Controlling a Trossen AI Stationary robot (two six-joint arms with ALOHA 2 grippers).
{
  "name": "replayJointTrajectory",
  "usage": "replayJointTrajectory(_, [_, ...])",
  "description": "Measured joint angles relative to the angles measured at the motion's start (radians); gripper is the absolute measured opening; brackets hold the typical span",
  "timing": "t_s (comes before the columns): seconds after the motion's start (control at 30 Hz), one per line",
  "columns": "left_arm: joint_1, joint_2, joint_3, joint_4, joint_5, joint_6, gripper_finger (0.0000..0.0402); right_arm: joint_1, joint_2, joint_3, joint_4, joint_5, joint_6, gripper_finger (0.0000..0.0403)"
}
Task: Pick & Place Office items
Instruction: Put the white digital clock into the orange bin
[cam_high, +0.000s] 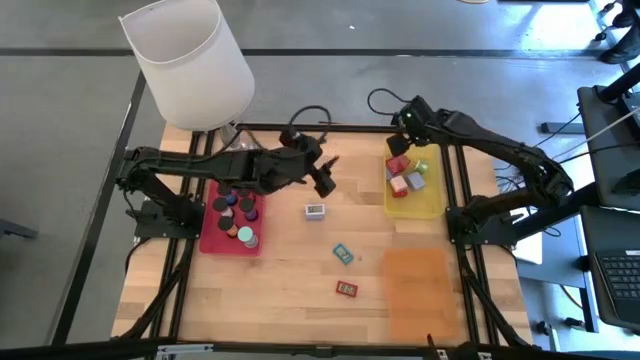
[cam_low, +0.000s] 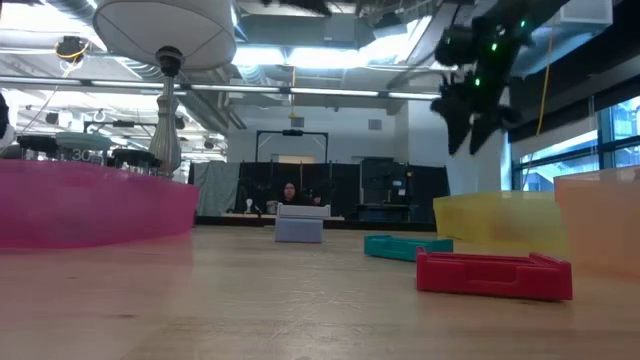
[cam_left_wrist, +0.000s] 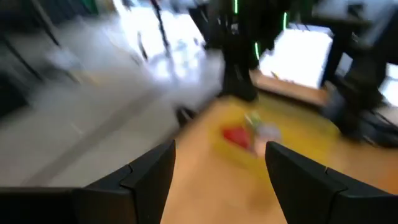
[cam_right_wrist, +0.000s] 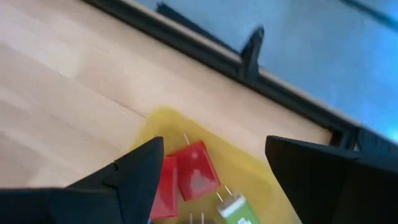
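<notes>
Low view first, since that's the closest look you get: the flat red rectangle (cam_low: 493, 274) sits nearest the camera, then the teal rectangle (cam_low: 405, 246) just behind it, and the white rectangle (cam_low: 299, 226) farther back toward the middle, all flat on the wooden table (cam_low: 250, 310). From overhead you'll see those same three running in a loose diagonal through the table's centre, white one at about 12 o'clock of the group, red one at 6. Off at 9 o'clock is the red tray (cam_high: 214, 232) with the black and teal round pieces (cam_high: 238, 215) piled in it, and at 2 o'clock the yellow tray (cam_high: 430, 195) holds the small blocks (cam_high: 406, 174), red, pink and a green one. An orange tray (cam_high: 415, 285) sits at 4 o'clock. Your right gripper (cam_high: 398, 143) hangs just over the far end of the yellow tray, fingers spread wide with nothing between them; the wrist view shows two red blocks (cam_right_wrist: 186, 177) lying in the tray right under it. Your left gripper (cam_high: 325, 172) is up off the table at roughly 12 o'clock from the white rectangle, fingers about half apart and empty. The lamp (cam_high: 190, 60) stands at the far 10 o'clock corner.
</notes>
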Motion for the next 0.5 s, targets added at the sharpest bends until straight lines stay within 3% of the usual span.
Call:
replayJointTrajectory(0.17, [0.074, 0.0, -0.024, -0.164, 0.245, -0.119, 0.0246, 0.038, -0.089, 0.023, -0.002, 0.0, -0.027, 0.0286])
replayJointTrajectory(0.4, [0.084, 0.0, -0.175, -0.179, 0.456, -0.099, 0.0246, 0.055, -0.194, 0.023, -0.056, -0.055, -0.02, 0.0286])
replayJointTrajectory(0.5, [0.042, 0.0, -0.245, -0.141, 0.471, -0.084, 0.0246, 0.055, -0.234, 0.023, -0.074, -0.071, -0.019, 0.0286])
